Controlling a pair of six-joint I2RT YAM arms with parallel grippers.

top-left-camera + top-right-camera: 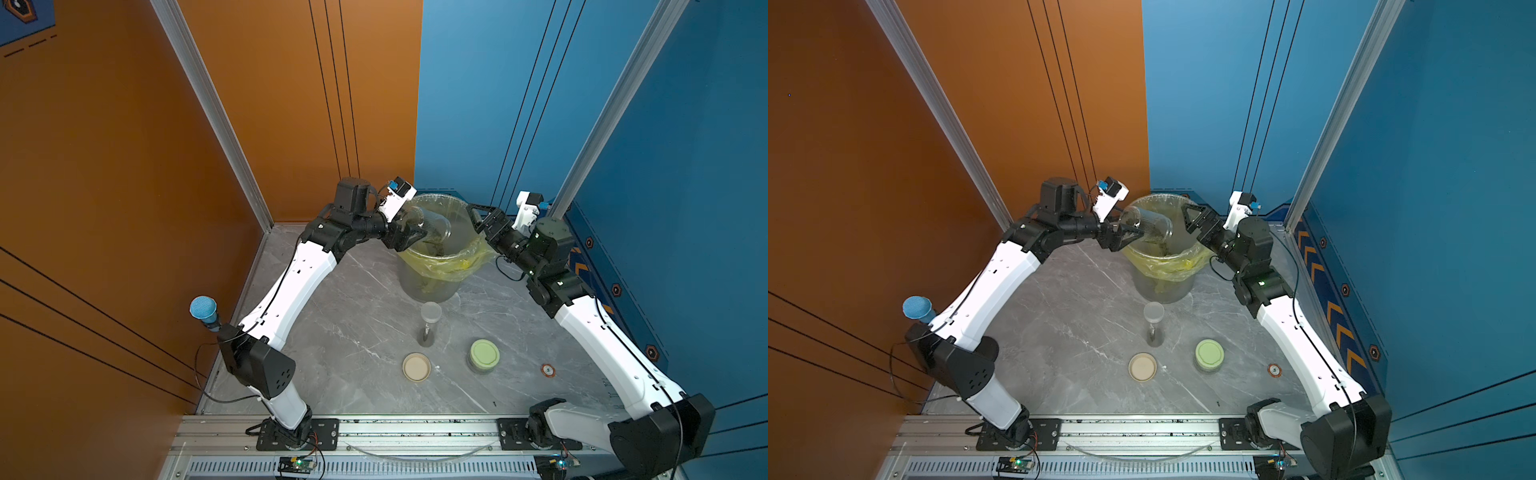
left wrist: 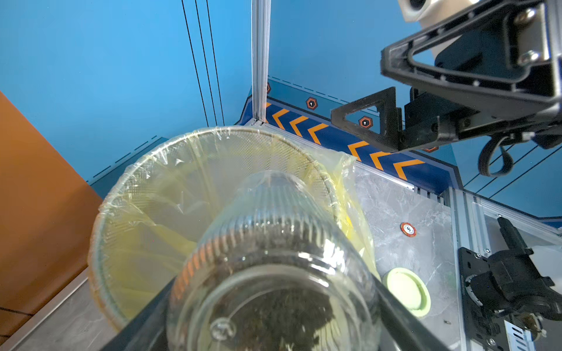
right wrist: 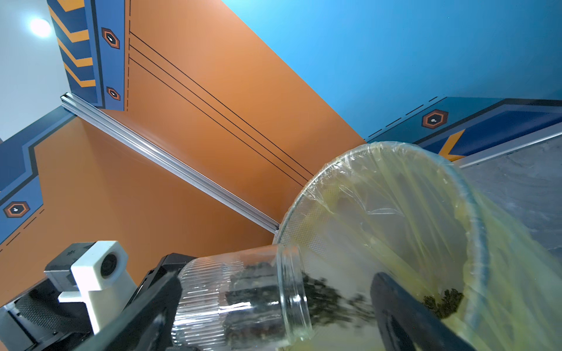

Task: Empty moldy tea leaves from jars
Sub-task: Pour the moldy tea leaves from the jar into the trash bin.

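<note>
In both top views the left gripper (image 1: 413, 228) squeezes the wide jar (image 1: 432, 225) near its bottom end. It holds the jar on its side, mouth a bit down, right over the bin (image 1: 428, 286). That way, what falls out lands in the yellow bag (image 1: 451, 266) and not on the table (image 1: 332, 316). The right gripper (image 1: 482, 219) hangs at the bin's other side. Its jaws are wide apart and hold nothing. I think it is just keeping out of the way. The beige lid (image 1: 416, 367) lies flat on the table, off the jar, so the way out is free. The tall jar (image 1: 428, 328) and the short jar (image 1: 484, 356) stand near it with their lids on. My guess is their turn comes later.

The left wrist view looks along the wide jar (image 2: 273, 258) from its bottom. Dark tea leaves (image 2: 273, 307) lie inside, against the glass. The black fingers (image 2: 398, 316) press on both sides so the jar cannot slip. The mouth points into the bin.

In the right wrist view, tea leaves (image 3: 325, 299) spill out of the jar's mouth. A small heap sits in the yellow bag (image 3: 395, 212). Some leaves are in the jar too, so I think it needs more tipping or a shake. One finger (image 3: 404, 316) of the right gripper reaches over the bin. I cannot tell if it touches the bag.
</note>
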